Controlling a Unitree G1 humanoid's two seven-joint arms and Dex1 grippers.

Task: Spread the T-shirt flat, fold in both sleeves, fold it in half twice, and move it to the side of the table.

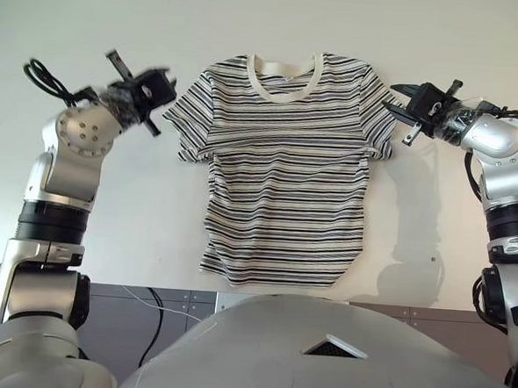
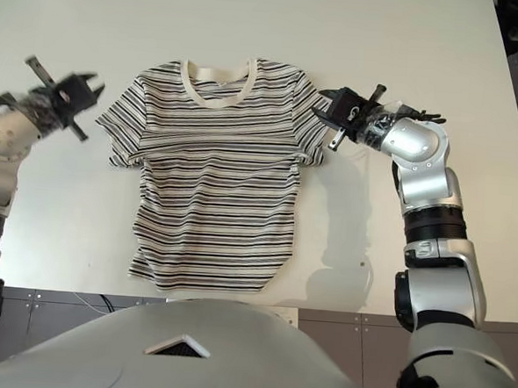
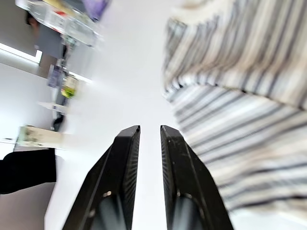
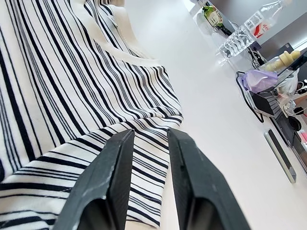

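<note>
A black-and-white striped T-shirt (image 1: 287,161) lies spread flat on the white table (image 1: 152,223), with its cream collar (image 1: 284,77) on the far side and both sleeves out. My left gripper (image 1: 167,87) hovers just outside the left sleeve (image 1: 188,124). In the left wrist view its fingers (image 3: 127,158) stand a narrow gap apart over bare table, with the sleeve beside them. My right gripper (image 1: 395,104) is at the right sleeve (image 1: 378,113). Its fingers (image 4: 187,158) are slightly apart above the striped sleeve edge (image 4: 144,158), with nothing clamped between them.
The table's front edge (image 1: 130,283) runs just before me, with cables (image 1: 151,310) hanging below it. Its right edge (image 2: 503,86) lies beyond my right arm. Bottles and clutter (image 4: 240,33) stand on the table in the background.
</note>
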